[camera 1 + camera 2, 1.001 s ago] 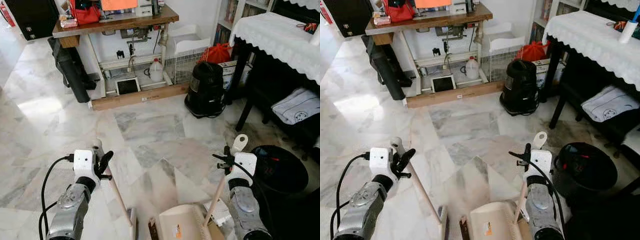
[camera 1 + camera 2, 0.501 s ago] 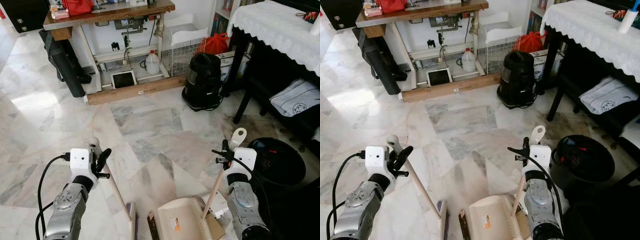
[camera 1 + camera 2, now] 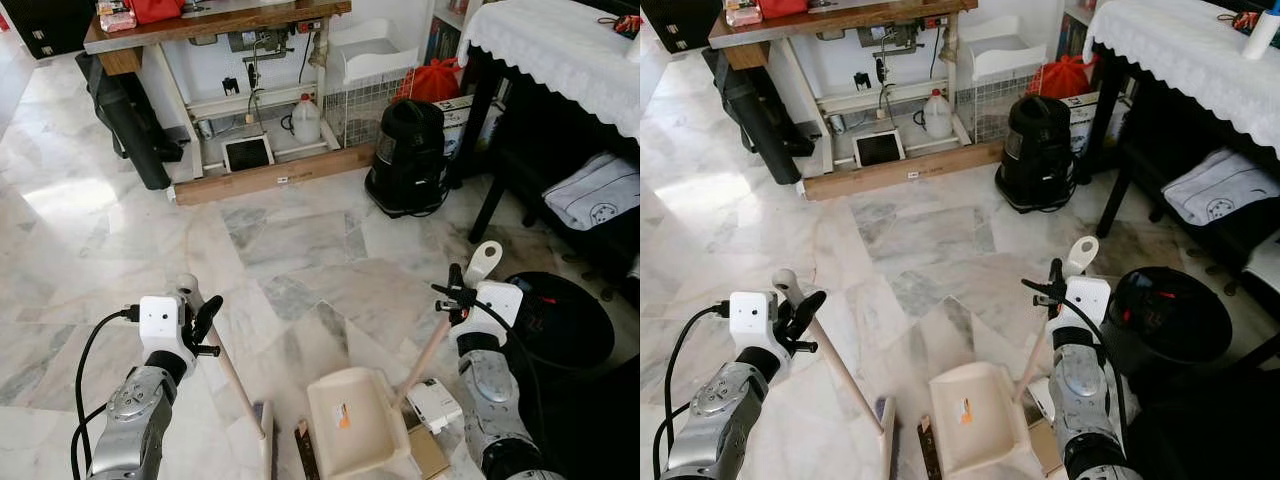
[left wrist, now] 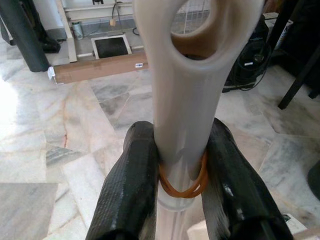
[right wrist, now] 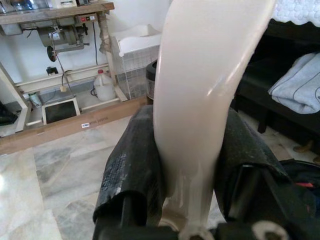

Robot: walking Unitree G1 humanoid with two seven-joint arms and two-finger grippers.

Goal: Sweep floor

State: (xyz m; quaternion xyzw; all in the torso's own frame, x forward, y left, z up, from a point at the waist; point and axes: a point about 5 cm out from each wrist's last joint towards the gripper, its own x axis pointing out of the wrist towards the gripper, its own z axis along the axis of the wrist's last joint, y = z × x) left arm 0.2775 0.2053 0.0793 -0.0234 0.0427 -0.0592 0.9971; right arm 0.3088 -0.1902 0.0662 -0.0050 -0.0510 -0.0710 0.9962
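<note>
My left gripper is shut on the pale broom handle. The handle slants down to the broom head on the marble floor near my feet. In the left wrist view the black fingers clamp the handle just above an orange rubber band. My right gripper is shut on the cream dustpan handle. That handle leans down to the cream dustpan, which rests on the floor to the right of the broom head. In the right wrist view the fingers squeeze the handle.
A small white box and brown cardboard lie right of the dustpan. A black bin stands at my right, with a dark table under a white lace cloth behind it. Ahead are a black vacuum, a long cardboard box and a workbench.
The dustpan has slid left and forward, uncovering the white box, and its handle leans more. My right gripper has shifted right and up. The left arm holds still.
</note>
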